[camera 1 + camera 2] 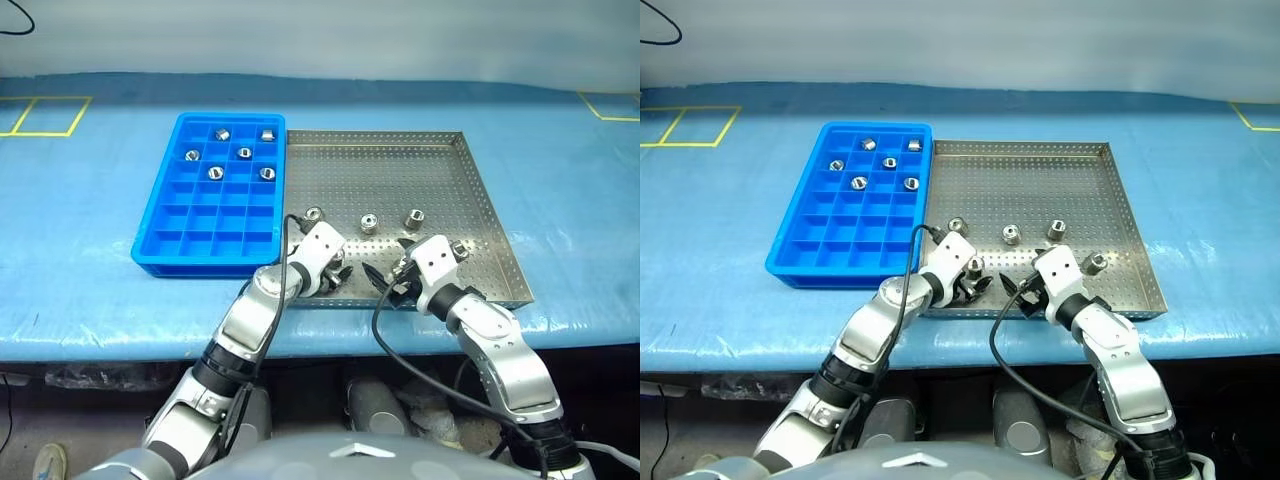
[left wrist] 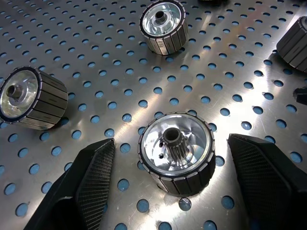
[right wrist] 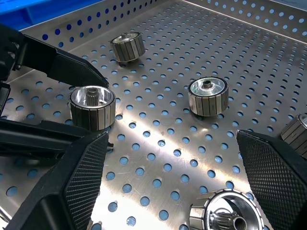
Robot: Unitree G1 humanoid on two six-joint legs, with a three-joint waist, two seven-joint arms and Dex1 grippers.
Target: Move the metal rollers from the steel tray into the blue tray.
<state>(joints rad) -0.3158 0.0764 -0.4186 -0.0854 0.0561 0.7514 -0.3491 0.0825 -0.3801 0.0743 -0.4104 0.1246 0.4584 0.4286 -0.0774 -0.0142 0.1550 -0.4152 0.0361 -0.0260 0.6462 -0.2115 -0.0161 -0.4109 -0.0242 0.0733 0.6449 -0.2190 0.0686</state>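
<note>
6 metal rollers [image 1: 244, 153] sit in the blue tray [image 1: 165, 230] at upper left, about 5 remain in the steel tray [image 1: 480, 190] at centre, the left gripper [image 2: 165, 179] straddles one with fingers spread, and the right gripper [image 3: 168, 191] hangs spread, empty.

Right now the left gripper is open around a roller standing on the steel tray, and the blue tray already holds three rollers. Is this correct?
Not quite. The blue tray holds six rollers, not three, as the left eye view shows. The rest stands: the left gripper is open around one roller standing on the steel tray.
</note>
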